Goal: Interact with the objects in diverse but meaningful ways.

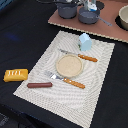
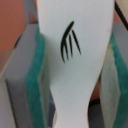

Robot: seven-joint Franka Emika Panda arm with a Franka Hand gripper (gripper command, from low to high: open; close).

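Observation:
In the wrist view a small white piece (image 2: 75, 30) with a black claw-like mark fills the frame. It sits between the teal pads (image 2: 36, 75) of my gripper (image 2: 74, 70), which is shut on it. In the exterior view my gripper (image 1: 91, 7) hovers at the far edge, just above the grey pots. A pale blue house-shaped carton (image 1: 85, 41) stands on the far part of the placemat (image 1: 35, 82). The yellow-orange bread loaf (image 1: 15, 75) lies on the dark table at the exterior view's left. The reddish-brown sausage (image 1: 39, 85) rests on the mat's near corner.
Two grey pots (image 1: 67, 9) (image 1: 88, 16) stand on a brown board (image 1: 107, 29) at the back. A beige plate (image 1: 69, 65) sits mid-mat between an orange-handled knife (image 1: 80, 55) and fork (image 1: 68, 80). A bowl (image 1: 123, 18) is at the far right.

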